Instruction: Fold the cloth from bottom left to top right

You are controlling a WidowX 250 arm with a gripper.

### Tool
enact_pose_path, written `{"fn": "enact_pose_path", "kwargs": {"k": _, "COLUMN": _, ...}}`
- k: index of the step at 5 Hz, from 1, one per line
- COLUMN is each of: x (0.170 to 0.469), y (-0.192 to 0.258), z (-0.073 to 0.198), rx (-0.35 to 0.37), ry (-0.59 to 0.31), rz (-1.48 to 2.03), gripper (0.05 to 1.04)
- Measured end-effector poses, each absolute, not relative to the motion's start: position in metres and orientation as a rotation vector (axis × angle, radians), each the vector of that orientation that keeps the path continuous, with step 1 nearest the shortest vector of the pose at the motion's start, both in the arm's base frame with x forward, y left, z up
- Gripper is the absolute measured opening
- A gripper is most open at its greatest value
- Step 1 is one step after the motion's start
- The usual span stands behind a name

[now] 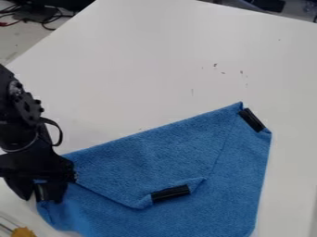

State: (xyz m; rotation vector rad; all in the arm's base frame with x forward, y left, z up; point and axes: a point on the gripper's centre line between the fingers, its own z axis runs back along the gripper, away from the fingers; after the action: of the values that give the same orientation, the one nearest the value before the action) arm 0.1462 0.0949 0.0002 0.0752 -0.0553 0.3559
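ok so going left to right: some orangey-yellow thing point(23, 232) is down at the lower left, and the tangle of dark cables point(46, 16) is past the desk's point(133, 65) upper left edge. Next is the black arm point(18, 134), with the end effector point(41, 199) hanging right at the cloth's point(123, 162) bottom left corner. Can't tell if it's clenched on the fabric or just sitting around it tbh

The cloth spreads rightward from there across the lower part of the desk, well away from the desk's top corner. A flap point(167, 162) is already folded in from its upper edge, with a black clip point(170, 193) near the tip (no clue if that fold was meant to be there lol). Furthest right, another black clip point(252, 120) sits by the top right corner

What matters for the next move imo: nearly all the cloth lies to the right of the end effector, and the target corner is up and to the right, along the long diagonal. So I'd make sure of the grip, lift, then carry the corner diagonally over the flap. Main risk I'd guess is going too low and snagging that middle clip, or dragging the whole cloth along
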Motion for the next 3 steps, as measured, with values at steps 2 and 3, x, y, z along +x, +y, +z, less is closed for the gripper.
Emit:
{"fn": "enact_pose_path", "kwargs": {"k": 2, "x": 0.1479, "y": 0.0929, "z": 0.0019, "rx": 0.097, "ry": -0.065, "rz": 0.379, "gripper": 0.294}}
{"fn": "enact_pose_path", "kwargs": {"k": 3, "x": 0.1425, "y": 0.0908, "z": 0.0096, "rx": 0.117, "ry": -0.063, "rz": 0.396, "gripper": 0.166}}
